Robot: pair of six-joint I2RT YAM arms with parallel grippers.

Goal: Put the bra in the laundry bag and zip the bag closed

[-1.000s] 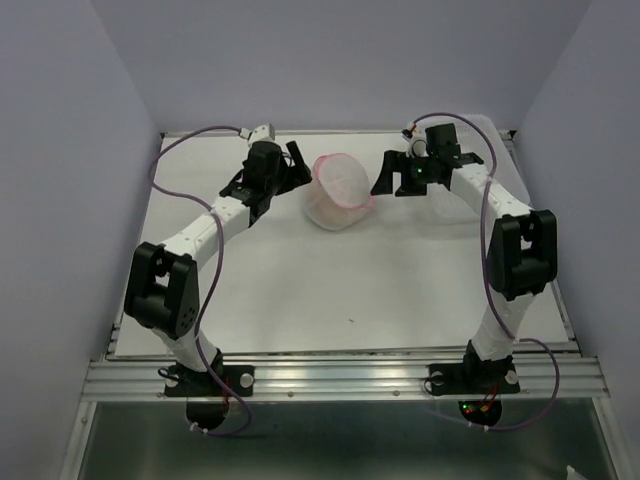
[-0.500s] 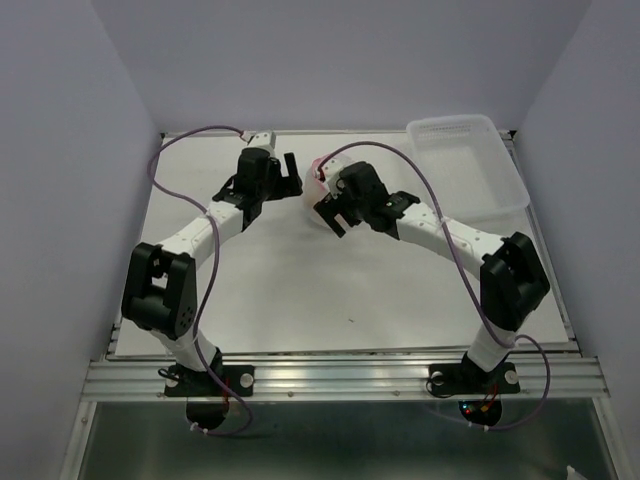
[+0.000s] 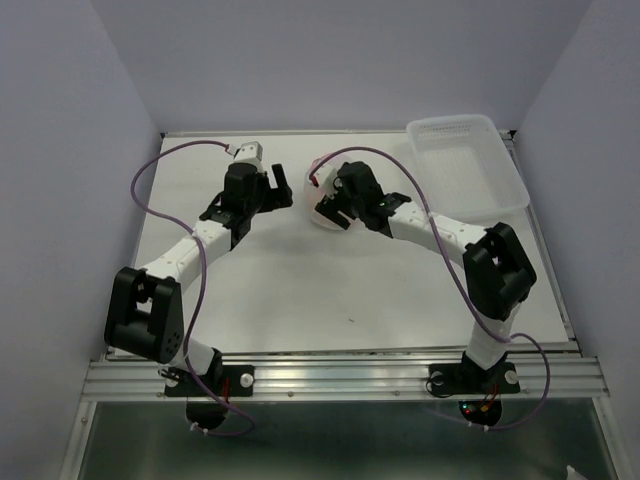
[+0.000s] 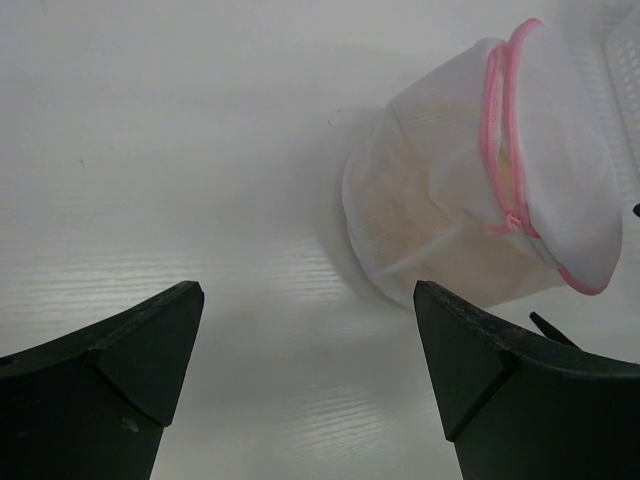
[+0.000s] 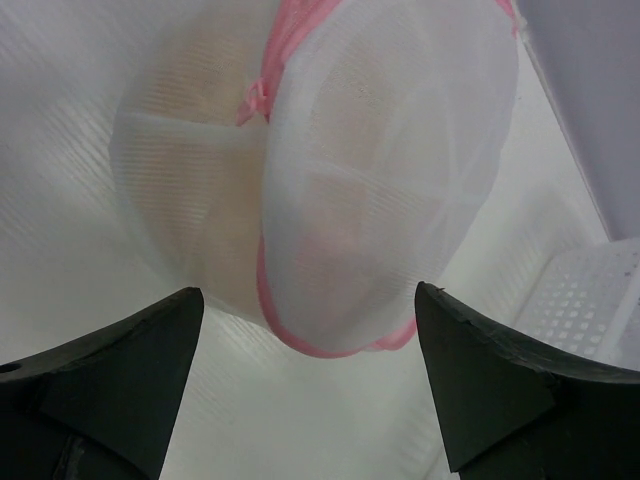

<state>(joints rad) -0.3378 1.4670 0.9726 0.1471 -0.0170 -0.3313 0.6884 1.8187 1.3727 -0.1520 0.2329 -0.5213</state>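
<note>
The laundry bag [image 4: 470,200] is a round white mesh pouch with a pink zipper rim [image 4: 497,140], lying on its side on the white table. The peach bra [image 4: 400,215] shows faintly through the mesh, inside the bag. In the right wrist view the bag [image 5: 330,160] fills the space just ahead of my open right gripper [image 5: 310,290], with the bra [image 5: 200,170] dim inside. My left gripper [image 4: 308,290] is open and empty, to the left of the bag and apart from it. From above, my right gripper [image 3: 335,212] covers most of the bag [image 3: 314,178]; my left gripper [image 3: 277,185] is beside it.
A clear-white rectangular plastic basket [image 3: 470,165] stands at the back right of the table and shows at the right edge of the right wrist view [image 5: 590,290]. Purple cables loop over both arms. Walls enclose the table on the left, back and right.
My right arm has swung from the back right, leftward, to over the bag, uncovering the basket. My left gripper has drawn back a little to the left of the bag.
</note>
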